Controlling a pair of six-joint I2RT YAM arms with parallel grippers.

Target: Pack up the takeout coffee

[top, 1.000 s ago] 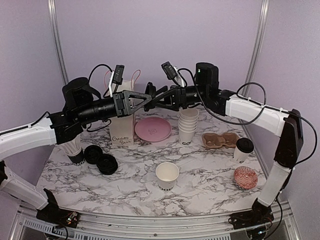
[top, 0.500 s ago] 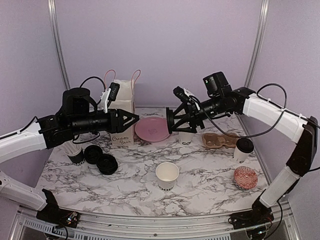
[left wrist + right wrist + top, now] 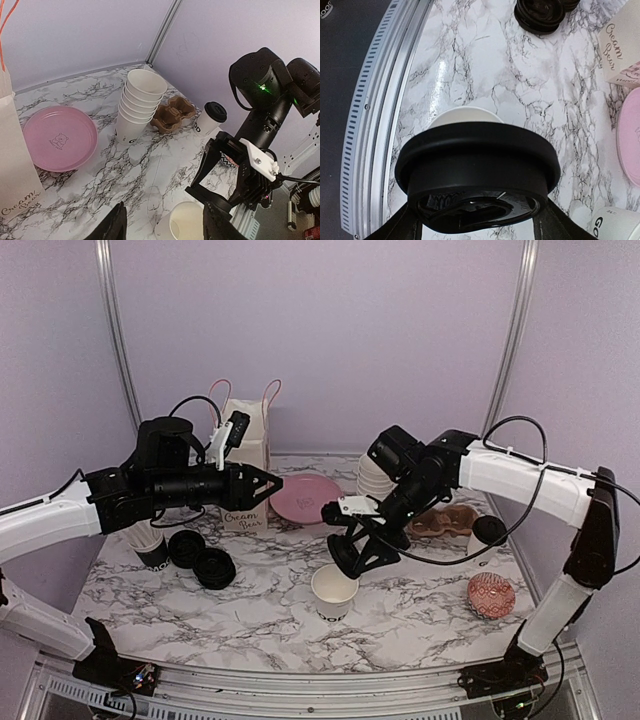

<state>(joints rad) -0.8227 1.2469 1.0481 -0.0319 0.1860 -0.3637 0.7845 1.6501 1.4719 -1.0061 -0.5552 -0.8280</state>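
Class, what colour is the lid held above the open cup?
Black. The lid shows best in the right wrist view.

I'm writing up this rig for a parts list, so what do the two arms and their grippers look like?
Both the left arm and the right arm have white shells on the long links and black joint housings, with thin black cables looping alongside. The left gripper and right gripper are black, with skeletal triangular frames. A green light glows on one right-arm joint.

Marble tabletop: pink plate; paper bag left of plate; cup stack, carrier, lidded cup right; open cup nearer; black lids near-left.
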